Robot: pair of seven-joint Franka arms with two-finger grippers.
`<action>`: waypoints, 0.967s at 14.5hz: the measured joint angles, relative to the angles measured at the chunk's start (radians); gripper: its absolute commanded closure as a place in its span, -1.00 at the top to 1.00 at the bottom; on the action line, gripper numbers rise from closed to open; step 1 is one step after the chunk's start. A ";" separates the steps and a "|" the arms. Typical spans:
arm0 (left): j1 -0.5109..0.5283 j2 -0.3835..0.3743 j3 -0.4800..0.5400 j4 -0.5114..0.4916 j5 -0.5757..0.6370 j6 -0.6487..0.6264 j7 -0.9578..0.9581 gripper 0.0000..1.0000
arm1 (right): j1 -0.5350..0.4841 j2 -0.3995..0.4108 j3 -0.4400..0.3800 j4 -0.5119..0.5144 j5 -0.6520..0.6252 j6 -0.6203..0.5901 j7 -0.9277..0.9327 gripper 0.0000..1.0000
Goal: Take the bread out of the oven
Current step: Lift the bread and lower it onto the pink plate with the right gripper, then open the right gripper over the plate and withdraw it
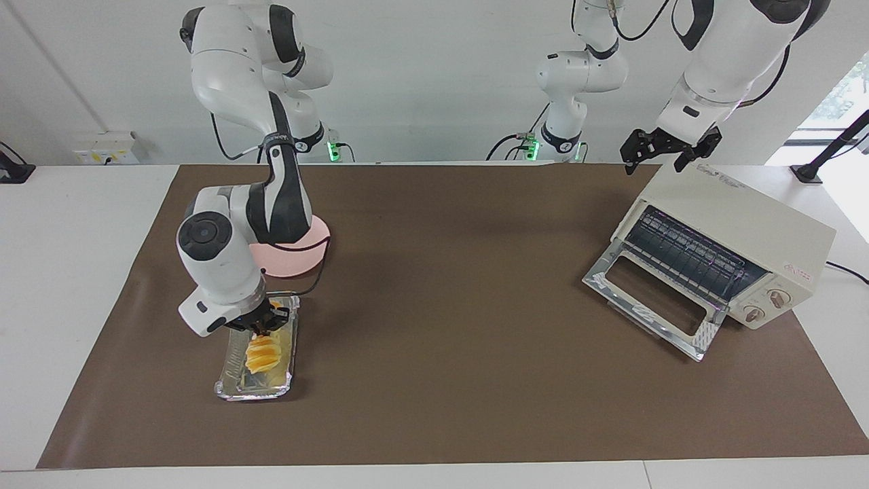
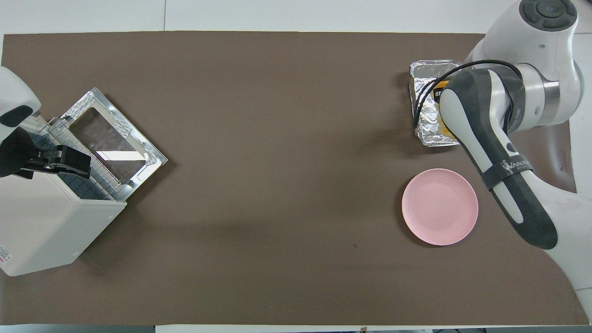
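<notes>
The bread, a ridged golden-yellow loaf, is held up over a silver foil tray at the right arm's end of the table. My right gripper is up over the tray, its fingers closed on the end of the bread nearer to the robots. In the overhead view the arm hides that gripper, and only a sliver of bread shows over the tray. The cream oven stands at the left arm's end with its door dropped open and its rack bare. My left gripper hangs open and empty over the oven's top.
A round pink plate lies beside the foil tray, nearer to the robots, partly under the right arm; it shows whole in the overhead view. A brown mat covers the table. The oven's open door juts out over the mat.
</notes>
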 measured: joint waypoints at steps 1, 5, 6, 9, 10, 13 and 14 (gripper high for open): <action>0.000 0.000 0.000 0.000 0.000 0.000 0.000 1.00 | -0.001 -0.043 0.000 -0.026 0.010 -0.027 0.004 -1.00; 0.000 0.000 0.000 0.000 0.000 0.000 0.000 1.00 | -0.007 -0.267 -0.001 -0.298 0.062 0.000 0.005 -1.00; 0.000 0.000 0.000 0.000 0.000 0.000 0.000 1.00 | -0.007 -0.328 -0.001 -0.395 0.064 0.044 0.005 -1.00; 0.000 0.000 0.000 0.000 0.000 0.000 0.000 1.00 | -0.007 -0.514 0.000 -0.699 0.068 0.200 0.006 -1.00; 0.000 0.000 0.000 0.000 0.000 0.000 0.000 1.00 | -0.007 -0.567 0.000 -0.784 0.068 0.245 0.006 -1.00; 0.000 0.000 0.000 0.000 0.000 0.000 0.000 1.00 | -0.007 -0.675 0.000 -0.988 0.069 0.384 0.007 -1.00; 0.000 0.000 0.000 0.000 0.000 0.000 0.000 1.00 | -0.007 -0.696 0.000 -1.040 0.069 0.425 0.007 -1.00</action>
